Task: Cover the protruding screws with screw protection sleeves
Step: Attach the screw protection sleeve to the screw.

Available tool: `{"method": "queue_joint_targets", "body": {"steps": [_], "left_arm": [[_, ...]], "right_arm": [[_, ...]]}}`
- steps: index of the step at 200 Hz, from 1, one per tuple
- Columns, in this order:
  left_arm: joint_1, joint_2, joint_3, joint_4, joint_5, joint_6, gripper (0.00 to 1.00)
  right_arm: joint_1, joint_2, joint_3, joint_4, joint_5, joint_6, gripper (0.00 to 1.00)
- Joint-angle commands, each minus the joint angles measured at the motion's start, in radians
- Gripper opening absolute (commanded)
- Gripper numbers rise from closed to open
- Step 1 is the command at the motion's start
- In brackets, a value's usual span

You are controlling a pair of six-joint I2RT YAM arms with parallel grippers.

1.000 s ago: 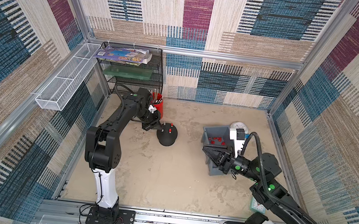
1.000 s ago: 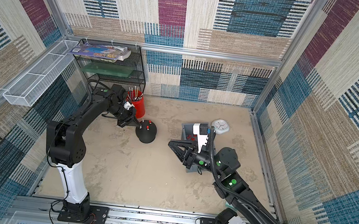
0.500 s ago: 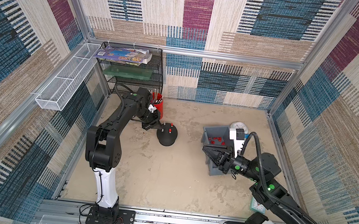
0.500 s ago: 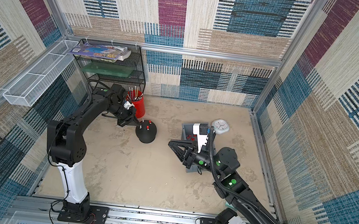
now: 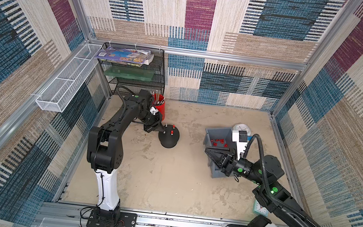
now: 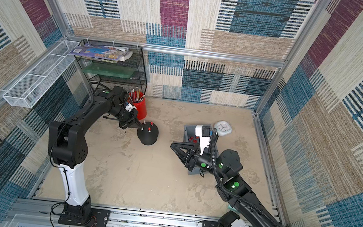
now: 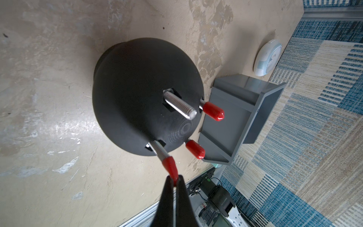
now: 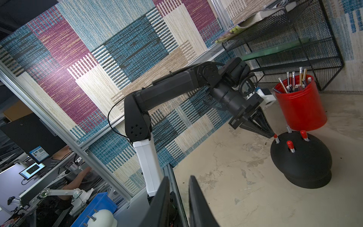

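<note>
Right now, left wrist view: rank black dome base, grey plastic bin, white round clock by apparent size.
1. black dome-shaped base, though nearest the camera
2. grey plastic bin
3. white round clock

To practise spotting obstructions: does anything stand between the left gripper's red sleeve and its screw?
Nothing visible does. The red sleeve, pinched in the left gripper, sits on the tip of its screw; the bare screw stands apart.

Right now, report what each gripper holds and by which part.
Left gripper pinches a red sleeve by its outer tip; right gripper holds nothing.
</note>
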State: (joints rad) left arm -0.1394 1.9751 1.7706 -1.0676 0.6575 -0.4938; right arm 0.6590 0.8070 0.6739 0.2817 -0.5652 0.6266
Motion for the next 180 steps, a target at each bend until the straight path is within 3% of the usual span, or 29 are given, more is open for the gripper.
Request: {"method": "queue_joint_targets", "body": {"steps": [1, 89, 180], "left_arm": [[0.0, 0.007, 0.008, -0.023, -0.021, 0.009, 0.0], [0.001, 0.025, 0.036, -0.033, -0.02, 0.014, 0.0], [0.001, 0.024, 0.053, -0.033, -0.014, 0.017, 0.22]], "right_arm": [[0.0, -0.004, -0.004, 0.004, 0.01, -0.017, 0.21], [0.0, -0.001, -0.013, 0.009, 0.016, -0.014, 0.21], [0.004, 0.003, -0.017, 0.016, 0.016, -0.011, 0.21]]}}
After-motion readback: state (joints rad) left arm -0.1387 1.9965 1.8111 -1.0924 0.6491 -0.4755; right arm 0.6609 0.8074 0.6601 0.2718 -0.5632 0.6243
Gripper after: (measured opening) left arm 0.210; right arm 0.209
